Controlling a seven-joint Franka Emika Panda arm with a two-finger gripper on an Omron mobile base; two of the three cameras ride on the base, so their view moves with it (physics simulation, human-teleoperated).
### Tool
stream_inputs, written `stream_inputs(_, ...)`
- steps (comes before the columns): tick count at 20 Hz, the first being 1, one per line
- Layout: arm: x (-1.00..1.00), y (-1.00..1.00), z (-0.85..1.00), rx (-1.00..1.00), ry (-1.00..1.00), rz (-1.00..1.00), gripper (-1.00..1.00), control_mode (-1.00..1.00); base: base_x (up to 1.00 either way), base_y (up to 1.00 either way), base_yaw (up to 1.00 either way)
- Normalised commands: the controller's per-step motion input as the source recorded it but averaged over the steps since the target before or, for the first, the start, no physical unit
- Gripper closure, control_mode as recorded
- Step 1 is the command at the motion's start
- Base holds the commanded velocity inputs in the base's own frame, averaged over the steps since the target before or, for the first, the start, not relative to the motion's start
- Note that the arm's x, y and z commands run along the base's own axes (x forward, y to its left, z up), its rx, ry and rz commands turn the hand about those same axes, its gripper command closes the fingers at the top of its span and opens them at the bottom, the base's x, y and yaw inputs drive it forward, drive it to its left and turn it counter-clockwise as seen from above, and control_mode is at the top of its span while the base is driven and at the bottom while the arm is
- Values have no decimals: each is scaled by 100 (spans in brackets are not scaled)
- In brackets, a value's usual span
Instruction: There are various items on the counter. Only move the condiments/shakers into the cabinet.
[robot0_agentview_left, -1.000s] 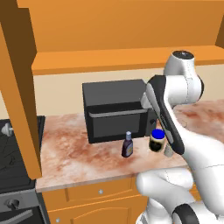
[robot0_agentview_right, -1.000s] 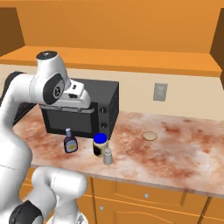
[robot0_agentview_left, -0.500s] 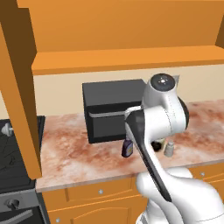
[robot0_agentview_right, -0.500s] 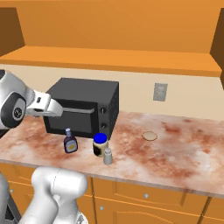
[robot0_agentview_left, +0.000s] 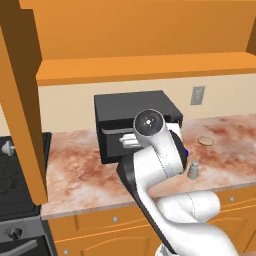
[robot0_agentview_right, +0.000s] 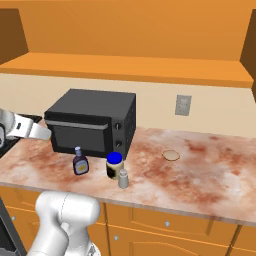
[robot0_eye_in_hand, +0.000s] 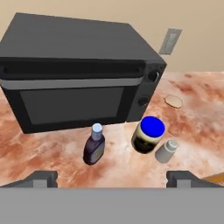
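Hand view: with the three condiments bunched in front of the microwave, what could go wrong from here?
1. The jar and shaker stand almost touching; the open hand reaching for one may topple the other.
2. The slim bottle stands close before the microwave, so a deep reach could strike its door.
3. The tan disc is no condiment and must stay.

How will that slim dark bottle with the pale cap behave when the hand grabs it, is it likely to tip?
The slim dark bottle stands upright on the counter, narrow at the neck and taller than wide, so a nudge could probably tip it. Its rendered surface looks smooth, perhaps slippery. It seems small, likely light. The blue-lidded jar close beside it may get bumped.
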Motion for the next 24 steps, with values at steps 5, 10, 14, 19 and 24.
stream_inputs(5,0,20,-29,-1,0,-17,-100,-100,0,0,0)
stream_inputs(10,0,9,-43,0,-5,-14,-100,-100,0,0,0)
stream_inputs(14,1,0,-56,0,-17,-4,-100,-100,0,0,0)
stream_inputs(19,7,0,-55,0,-21,-1,-100,-100,0,0,0)
stream_inputs(24,19,0,-44,0,-19,-3,-100,-100,0,0,0)
